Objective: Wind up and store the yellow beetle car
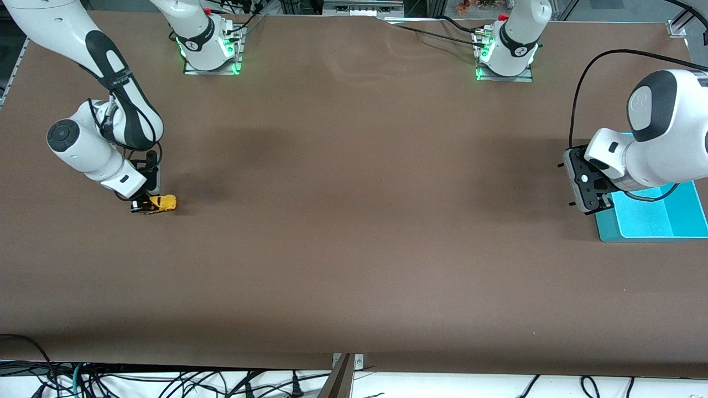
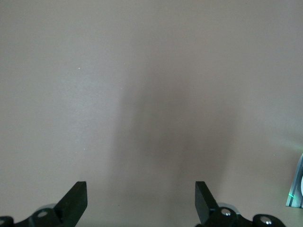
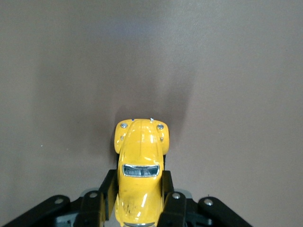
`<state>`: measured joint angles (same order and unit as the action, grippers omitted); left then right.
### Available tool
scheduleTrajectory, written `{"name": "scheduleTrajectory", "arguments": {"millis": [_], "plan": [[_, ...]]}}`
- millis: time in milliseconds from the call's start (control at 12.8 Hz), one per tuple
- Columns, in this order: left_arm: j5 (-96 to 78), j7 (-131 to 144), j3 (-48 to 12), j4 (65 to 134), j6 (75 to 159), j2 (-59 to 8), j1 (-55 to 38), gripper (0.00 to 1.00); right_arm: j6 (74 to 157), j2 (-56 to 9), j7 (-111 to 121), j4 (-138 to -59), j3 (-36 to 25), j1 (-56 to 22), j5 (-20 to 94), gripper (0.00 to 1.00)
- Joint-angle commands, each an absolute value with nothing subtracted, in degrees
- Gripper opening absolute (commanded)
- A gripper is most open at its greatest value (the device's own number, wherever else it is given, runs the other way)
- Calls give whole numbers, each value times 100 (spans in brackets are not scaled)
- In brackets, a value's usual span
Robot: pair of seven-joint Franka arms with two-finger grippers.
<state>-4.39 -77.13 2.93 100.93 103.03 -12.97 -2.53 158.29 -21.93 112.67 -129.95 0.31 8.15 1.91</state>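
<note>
now | right gripper (image 3: 138, 198) clamps yellow beetle car (image 3: 140, 168) | left gripper (image 2: 140, 203) spread, waiting

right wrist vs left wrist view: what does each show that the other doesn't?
Only the right wrist view: the yellow beetle car clamped by its sides between the right gripper fingers, nose pointing away from the camera, its shadow cast on the table.

Only the left wrist view: the left gripper with fingers spread wide and nothing between them, plus a sliver of a green-lit metal plate at the frame edge.

Both: the bare brown table surface, each arm's own fingertips at the bottom of the frame, and a soft dark shadow on the tabletop.
</note>
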Motion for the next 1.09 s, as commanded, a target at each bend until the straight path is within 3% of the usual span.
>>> {"name": "scheduleTrajectory", "arguments": {"millis": [0,623,701,779,857,1012], "plan": [[-299,-7918,273,10195,10362,-1230,-281,100,15663,-2479,11461,-13052,-35,870,264,0],[-299,-8112,255,10432,10450,-1213,-272,100,15653,-2593,11399,-12964,-44,870,861,0],[-299,-8138,255,10433,10450,-1213,-272,100,15645,-2593,11399,-12955,-44,870,861,4],[-299,-8173,255,10441,10459,-1213,-272,100,15645,-2593,11399,-12894,-44,870,861,33],[-299,-8183,255,10441,10459,-1213,-272,100,15645,-2593,11408,-12876,-44,870,861,48],[-299,-8183,255,10476,10459,-1213,-272,100,15636,-2602,11434,-12806,-35,870,853,61]]}}
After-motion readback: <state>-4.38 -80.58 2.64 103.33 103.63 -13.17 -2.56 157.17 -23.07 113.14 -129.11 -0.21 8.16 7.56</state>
